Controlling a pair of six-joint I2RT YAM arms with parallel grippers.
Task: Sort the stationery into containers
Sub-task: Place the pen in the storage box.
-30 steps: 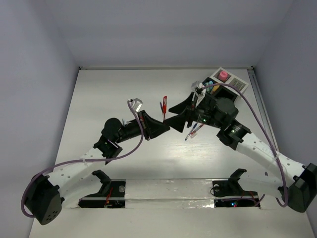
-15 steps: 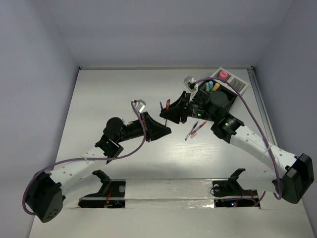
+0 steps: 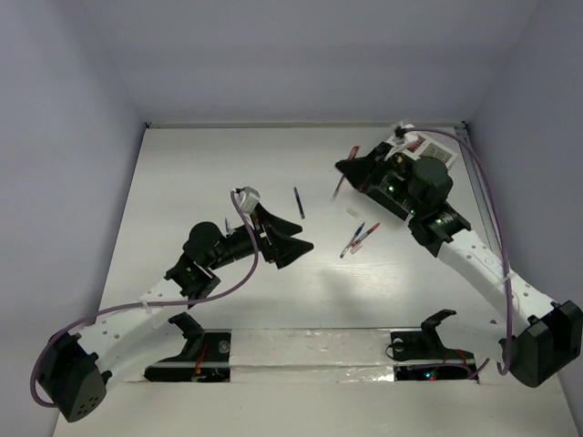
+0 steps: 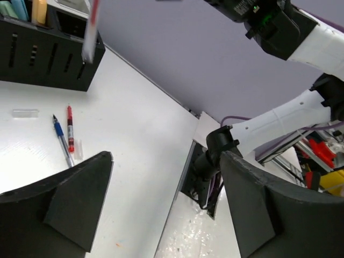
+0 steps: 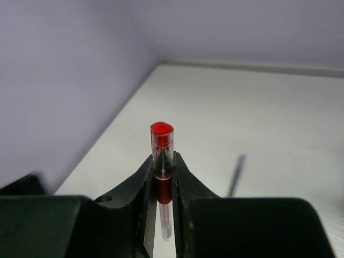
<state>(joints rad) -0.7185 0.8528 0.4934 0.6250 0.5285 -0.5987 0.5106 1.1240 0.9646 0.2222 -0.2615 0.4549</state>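
My right gripper [image 5: 162, 161] is shut on a thin red pen [image 5: 162, 134] and holds it off the table [image 3: 182, 182], just left of the containers [image 3: 441, 155], which the right arm mostly covers. In the left wrist view that red pen [image 4: 92, 29] hangs in front of the black organizer [image 4: 43, 56], where markers [image 4: 21, 8] stand. My left gripper [image 3: 296, 238] is open and empty over the middle of the table. A dark blue pen [image 3: 299, 202] lies between the grippers. A blue pen [image 4: 63, 141] and a red pen [image 4: 70, 128] lie side by side nearer the front.
A small clear cap [image 4: 26, 113] lies on the table near the two pens. Purple cables loop off both arms. The arm bases and a shiny taped strip [image 3: 310, 350] run along the near edge. Walls close in the table's far end and both sides.
The red pen passed from the left gripper to the right. The left gripper opened and stayed in place; the right one shut on the pen and carried it back-right toward the organizer.
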